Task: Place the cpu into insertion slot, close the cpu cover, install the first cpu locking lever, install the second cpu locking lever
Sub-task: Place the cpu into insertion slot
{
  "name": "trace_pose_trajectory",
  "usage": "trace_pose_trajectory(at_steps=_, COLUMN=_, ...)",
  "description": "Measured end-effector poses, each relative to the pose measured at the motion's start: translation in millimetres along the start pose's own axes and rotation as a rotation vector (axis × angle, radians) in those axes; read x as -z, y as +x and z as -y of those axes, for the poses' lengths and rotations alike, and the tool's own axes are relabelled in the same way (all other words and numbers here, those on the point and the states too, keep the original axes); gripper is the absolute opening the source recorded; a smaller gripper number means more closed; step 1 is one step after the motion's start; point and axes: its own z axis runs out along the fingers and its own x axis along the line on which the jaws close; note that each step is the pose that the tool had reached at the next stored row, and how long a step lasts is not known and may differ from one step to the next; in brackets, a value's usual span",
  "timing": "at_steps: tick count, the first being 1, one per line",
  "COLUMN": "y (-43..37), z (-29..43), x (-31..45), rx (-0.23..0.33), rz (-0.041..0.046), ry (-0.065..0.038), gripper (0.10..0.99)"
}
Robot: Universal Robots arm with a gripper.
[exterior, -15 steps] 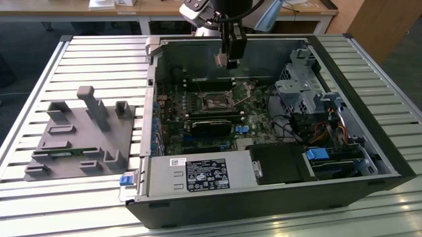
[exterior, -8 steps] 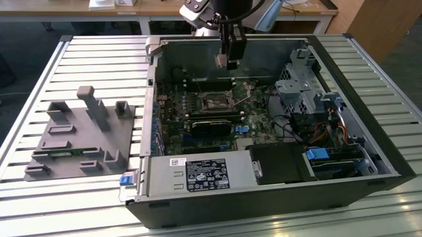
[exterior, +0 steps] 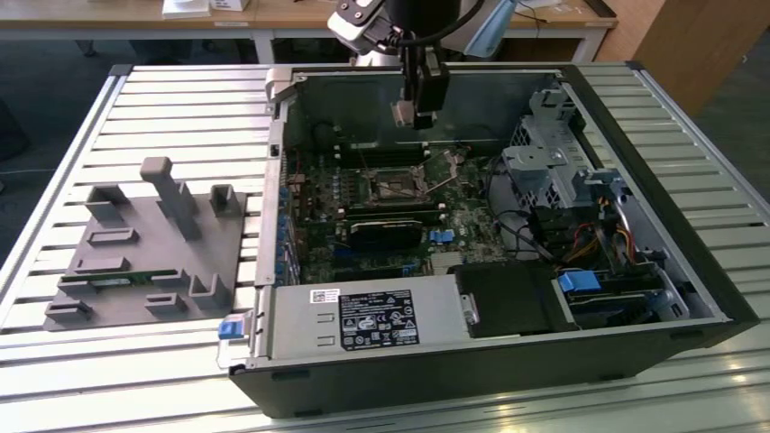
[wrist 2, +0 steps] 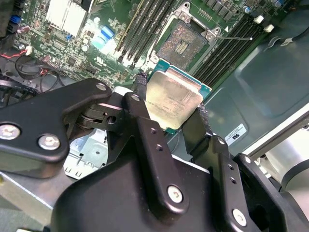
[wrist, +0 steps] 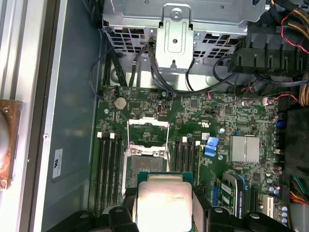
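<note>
My gripper (exterior: pixel 413 115) hangs inside the open computer case, above the green board and a little behind the insertion slot (exterior: pixel 391 187). It is shut on the cpu (wrist 2: pixel 174 96), a flat silvery square with a green edge, pinched on two opposite sides by the black fingers (wrist 2: pixel 140 92). In both wrist views the cpu (wrist: pixel 164 200) hovers clear of the slot (wrist: pixel 145 162), whose dark contact field (wrist 2: pixel 185 41) lies bare. The cpu cover (wrist: pixel 147 130) stands swung open on the far side of the slot.
Long black memory slots (wrist 2: pixel 227 48) flank the socket on both sides. A black block (exterior: pixel 388 233), power supply (exterior: pixel 361 320), drive cage (exterior: pixel 547 167) and loose cables (exterior: pixel 583 244) crowd the case. A grey fixture tray (exterior: pixel 144 244) sits on the slatted table at the exterior view's left.
</note>
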Motion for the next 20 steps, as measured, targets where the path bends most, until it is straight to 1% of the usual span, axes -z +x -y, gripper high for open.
trace_pose_trajectory(at_steps=20, y=-0.1, z=0.5, x=-6.2, rx=0.0, rz=0.0001, ry=0.0, gripper=0.541)
